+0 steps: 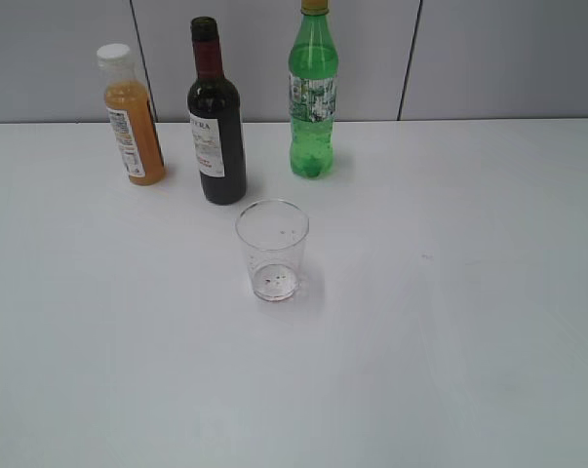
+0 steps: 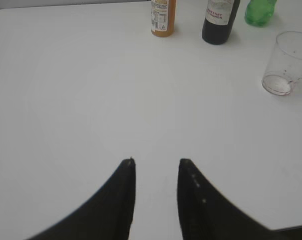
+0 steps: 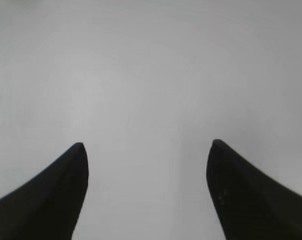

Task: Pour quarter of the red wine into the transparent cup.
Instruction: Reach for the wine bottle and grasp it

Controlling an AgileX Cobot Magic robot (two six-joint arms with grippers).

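In the exterior view no arm shows. Three bottles stand upright in a row at the back of the white worktop (image 1: 469, 341): juice (image 1: 135, 122), the wine (image 1: 215, 127) in the middle, and soda (image 1: 314, 97). The cup (image 1: 273, 251) stands upright by itself in front of the wine, apart from it, probably so a tipped neck can reach its open mouth. It looks empty, so pouring has not begun.

In the left wrist view the left hand (image 2: 157, 162) hangs over bare worktop, partly open and holding nothing. The wine (image 2: 220, 21) is far ahead and a little right of it, the cup (image 2: 286, 63) further right and nearer, the juice (image 2: 163, 18) almost straight ahead.

In the right wrist view the right hand (image 3: 146, 145) is spread wide and empty over bare worktop; no bottle or cup shows ahead of it.
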